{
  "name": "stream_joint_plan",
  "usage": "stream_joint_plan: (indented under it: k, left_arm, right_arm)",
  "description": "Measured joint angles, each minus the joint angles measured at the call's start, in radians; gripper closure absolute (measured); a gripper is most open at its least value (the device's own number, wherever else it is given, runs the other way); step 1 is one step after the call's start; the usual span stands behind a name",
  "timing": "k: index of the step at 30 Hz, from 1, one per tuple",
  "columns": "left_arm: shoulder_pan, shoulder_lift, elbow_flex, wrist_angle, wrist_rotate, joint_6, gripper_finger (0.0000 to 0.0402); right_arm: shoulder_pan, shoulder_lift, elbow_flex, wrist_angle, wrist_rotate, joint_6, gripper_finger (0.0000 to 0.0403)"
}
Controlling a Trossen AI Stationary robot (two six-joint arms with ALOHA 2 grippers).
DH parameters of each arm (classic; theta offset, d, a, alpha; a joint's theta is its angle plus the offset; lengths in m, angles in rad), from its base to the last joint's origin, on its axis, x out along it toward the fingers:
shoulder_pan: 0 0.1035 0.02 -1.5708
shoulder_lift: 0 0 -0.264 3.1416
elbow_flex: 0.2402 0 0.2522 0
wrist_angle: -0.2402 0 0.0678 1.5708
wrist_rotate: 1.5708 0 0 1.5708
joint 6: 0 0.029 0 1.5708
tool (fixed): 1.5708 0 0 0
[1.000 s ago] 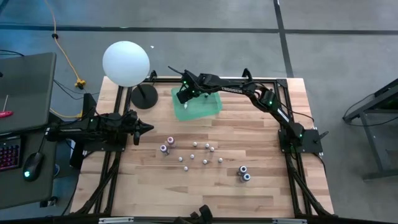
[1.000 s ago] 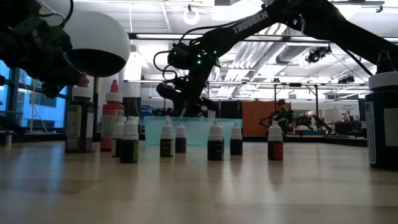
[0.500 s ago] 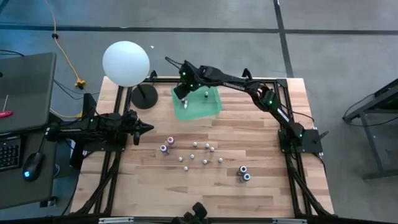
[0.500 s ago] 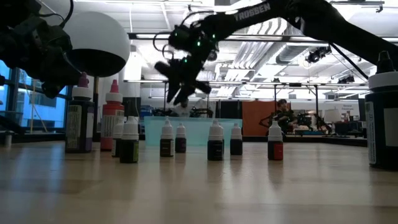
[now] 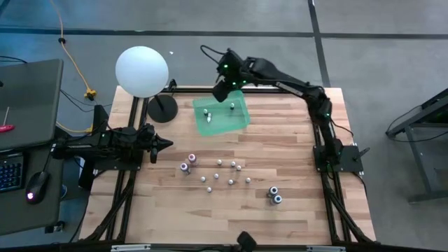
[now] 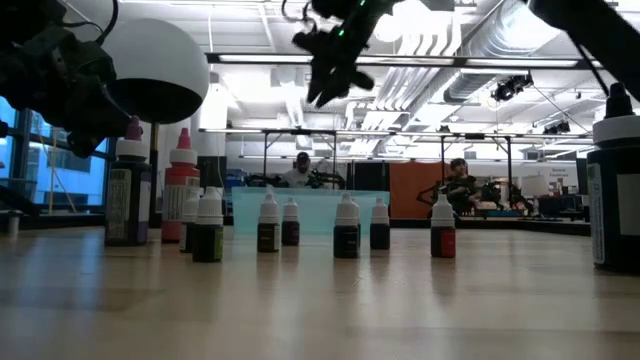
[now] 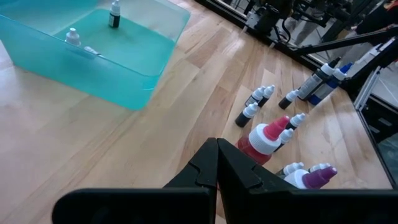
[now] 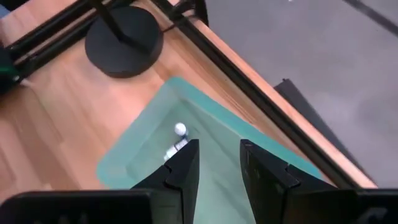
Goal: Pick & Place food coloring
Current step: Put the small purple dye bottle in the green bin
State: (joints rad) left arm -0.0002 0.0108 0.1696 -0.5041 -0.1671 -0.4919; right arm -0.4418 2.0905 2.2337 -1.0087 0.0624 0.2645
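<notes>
The food coloring bottles (image 5: 224,173) stand scattered on the wooden table, with two darker ones (image 5: 275,194) nearer the right edge; in the low view they form a row (image 6: 346,226). Two more bottles (image 5: 206,112) (image 5: 232,106) stand in the green tray (image 5: 238,120). My right gripper (image 5: 222,88) (image 8: 217,158) hovers open and empty, high above the tray's far edge (image 6: 330,60). My left gripper (image 5: 168,143) (image 7: 217,155) waits shut at the table's left side, pointing toward the bottles.
A white globe lamp (image 5: 142,71) on a black round base (image 5: 162,108) stands at the far left corner beside the tray. A black frame runs along the table's far edge (image 8: 249,93). Larger bottles (image 6: 128,190) (image 6: 612,180) stand close to the low camera. People sit beyond the table (image 6: 456,180).
My right gripper has risen from low over the tray's left part and drawn back toward the far edge, ending high above the tray's rim. A bottle now shows in the tray where the gripper had been.
</notes>
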Motion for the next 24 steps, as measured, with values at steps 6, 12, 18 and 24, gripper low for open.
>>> stream_joint_plan:
  k: [6, 12, 18, 24]
  left_arm:
    - [0.0, 0.0, 0.0, 0.0, 0.0, 0.0, 0.0401]
    - [0.0, 0.0, 0.0, 0.0, -0.001, 0.0, 0.0401]
    - [0.0, 0.0, 0.0, 0.0, -0.001, 0.0, 0.0401]
    - [0.0, 0.0, 0.0, 0.0, -0.001, 0.0, 0.0401]
  right_arm:
    - [0.008, -0.086, 0.0, -0.208, 0.045, -0.034, 0.0295]
    - [0.044, -0.103, -0.001, -0.483, 0.081, -0.034, 0.0295]
    - [0.1, -0.125, -0.137, -0.55, 0.06, -0.009, 0.0295]
    - [0.165, -0.205, -0.424, -0.461, -0.033, 0.074, 0.0295]
